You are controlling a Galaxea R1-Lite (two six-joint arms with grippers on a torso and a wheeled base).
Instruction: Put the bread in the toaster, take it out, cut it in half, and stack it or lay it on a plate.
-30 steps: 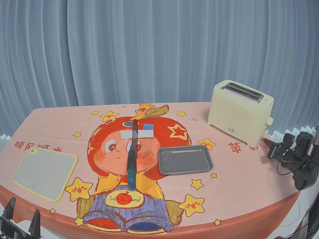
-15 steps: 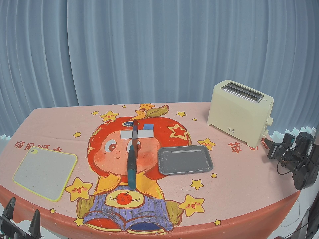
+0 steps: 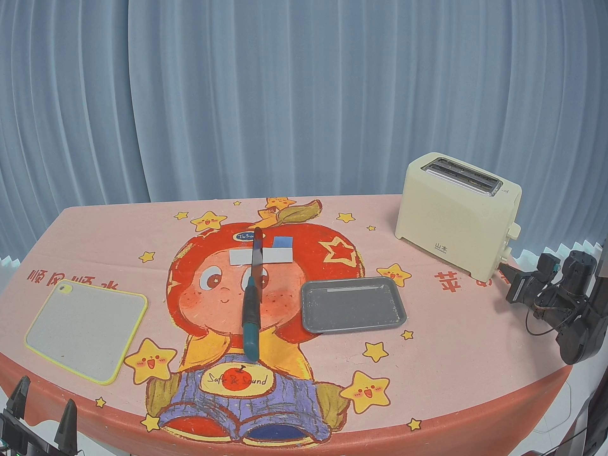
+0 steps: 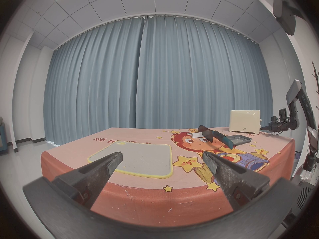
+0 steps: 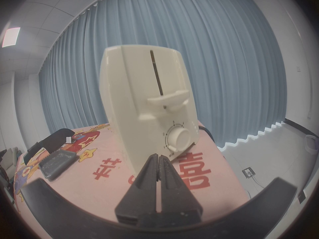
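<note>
The cream toaster [image 3: 459, 213] stands at the table's right rear, its two top slots dark. Its end face with lever [image 5: 167, 100] and dial [image 5: 177, 138] fills the right wrist view, the lever at the low end of its slot. My right gripper [image 3: 506, 270] is shut with nothing in it, a short way off that end face and level with the toaster's base [image 5: 158, 158]. A grey tray [image 3: 352, 304] lies mid-table, right of a teal-handled knife [image 3: 252, 299]. My left gripper [image 4: 162, 160] hangs open just off the table's front-left edge [image 3: 41, 406].
A grey cutting board [image 3: 85, 329] with a yellow-green rim lies at the front left. White and blue paper strips [image 3: 261, 254] sit by the knife's tip. The printed tablecloth [image 3: 443, 349] is bare in front of the toaster. A curtain hangs behind the table.
My right gripper has edged slightly closer to the toaster's lever end. Everything on the table and the left gripper stayed put.
</note>
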